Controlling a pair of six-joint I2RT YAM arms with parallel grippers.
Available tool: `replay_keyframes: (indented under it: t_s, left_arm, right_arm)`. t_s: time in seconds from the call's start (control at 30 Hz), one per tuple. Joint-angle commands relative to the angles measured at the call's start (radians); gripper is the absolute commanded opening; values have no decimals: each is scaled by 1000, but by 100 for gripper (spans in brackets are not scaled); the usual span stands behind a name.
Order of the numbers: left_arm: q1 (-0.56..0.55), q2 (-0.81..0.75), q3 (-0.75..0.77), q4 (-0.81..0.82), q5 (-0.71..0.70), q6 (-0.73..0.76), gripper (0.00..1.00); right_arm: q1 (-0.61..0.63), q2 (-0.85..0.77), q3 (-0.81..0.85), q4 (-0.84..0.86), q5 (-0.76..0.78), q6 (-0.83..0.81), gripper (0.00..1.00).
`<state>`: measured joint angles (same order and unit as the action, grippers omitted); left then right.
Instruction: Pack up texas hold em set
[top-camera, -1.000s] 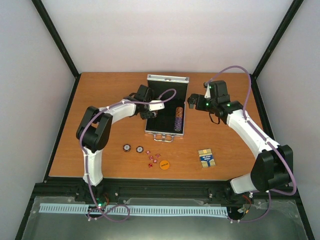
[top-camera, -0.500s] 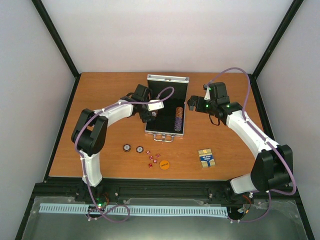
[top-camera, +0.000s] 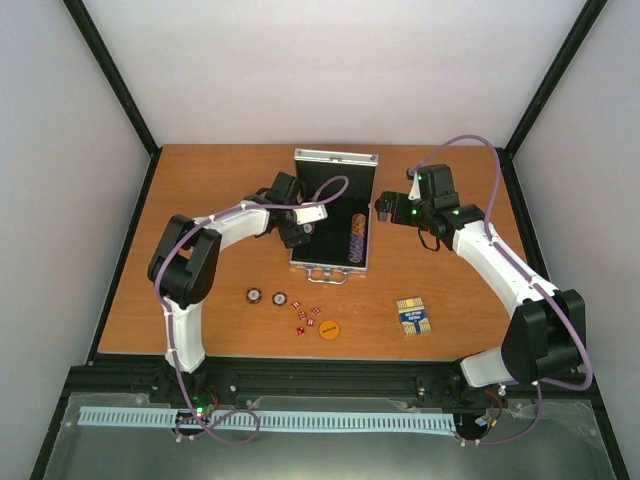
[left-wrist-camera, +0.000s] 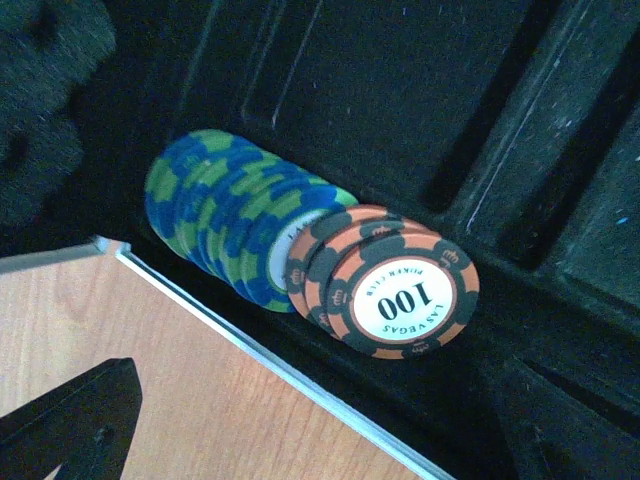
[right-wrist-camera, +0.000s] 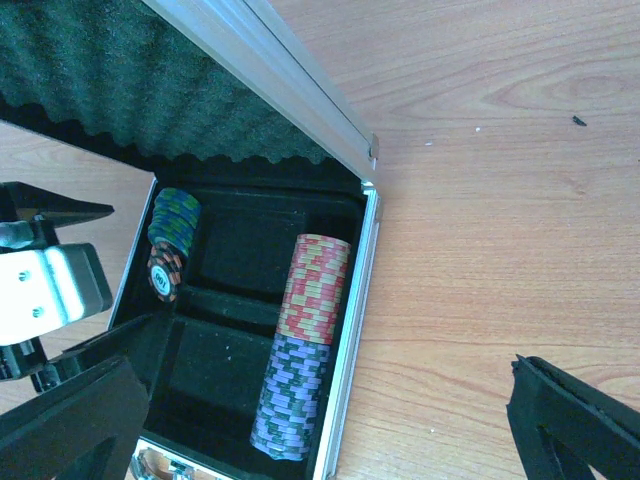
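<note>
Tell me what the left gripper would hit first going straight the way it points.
Probably the blue-green and orange poker chips in the aluminium case's left slot, right ahead of the open left gripper. Depth is unclear; the case's rim might come first.

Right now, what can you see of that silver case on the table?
The silver case lies open on the wooden table, metal-edged, its lid raised at the far side and lined with dark ridged foam. The black tray inside has long slots: a long chip row lies in the right one, a short chip row in the left.
</note>
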<state>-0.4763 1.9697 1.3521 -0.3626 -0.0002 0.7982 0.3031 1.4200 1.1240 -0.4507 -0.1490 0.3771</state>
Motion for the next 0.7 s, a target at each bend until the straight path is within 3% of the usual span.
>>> replay_keyframes:
  t_s: [0.0, 0.2, 0.67]
  left_arm:
    - [-1, 39, 23, 12, -44, -21, 100]
    - [-1, 37, -5, 126, -77, -67, 100]
    - [-2, 119, 12, 205, -160, -112, 100]
  right_arm:
    - [-9, -21, -10, 26, 4, -18, 100]
    - [-10, -17, -10, 28, 1, -23, 100]
    - [-23, -24, -28, 25, 1, -29, 100]
